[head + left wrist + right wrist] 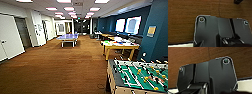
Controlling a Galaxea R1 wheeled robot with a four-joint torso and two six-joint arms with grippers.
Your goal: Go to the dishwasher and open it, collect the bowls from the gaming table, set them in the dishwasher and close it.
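Long narrow white-topped gaming table with a yellow edge (120, 45) stood ahead and to the right, just beyond the green-field table-football table (140, 75) at the near right corner. Long axis ran across the view, roughly square to the dark blue wall (157, 32) beyond the football table. Judged nearer the right arm's side (lime-green bowls not clearly told apart among the small bright shapes on top). Brown carpet (62, 65) lay open between. Farther off from the football table, a blue table-tennis table (68, 37). Finger spacing on either arm: could not tell.
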